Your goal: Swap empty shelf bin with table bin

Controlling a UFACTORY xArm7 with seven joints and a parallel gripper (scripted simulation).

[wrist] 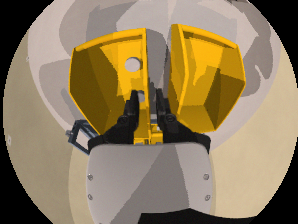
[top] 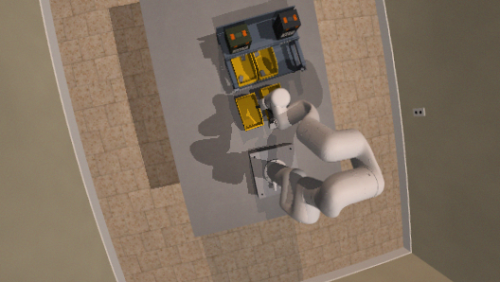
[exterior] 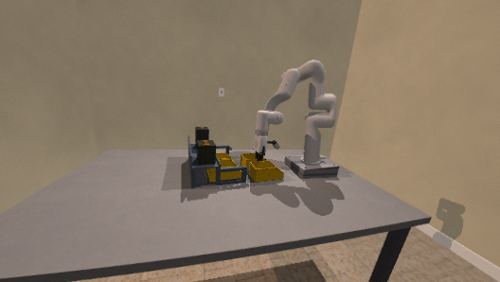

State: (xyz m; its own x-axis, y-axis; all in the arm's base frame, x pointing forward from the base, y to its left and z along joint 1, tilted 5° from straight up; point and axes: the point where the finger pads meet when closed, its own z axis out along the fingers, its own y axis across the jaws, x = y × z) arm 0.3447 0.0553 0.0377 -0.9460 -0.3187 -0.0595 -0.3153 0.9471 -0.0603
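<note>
End effector (top: 274, 124) (exterior: 259, 158) (wrist: 147, 97) partly spread, fingers astride the near side wall of the parts bin (top: 270, 90) (exterior: 248, 157) (wrist: 107, 75); not pinched. Parts bin on table (top: 189, 189) (exterior: 142, 222) (wrist: 200, 11), in front of shelf (top: 260, 34) (exterior: 231, 168) (wrist: 75, 127). Empty bin (top: 248, 112) (exterior: 266, 172) (wrist: 210, 75) beside it, also in front of shelf. Two yellow bins on shelf; one place there vacant.
</note>
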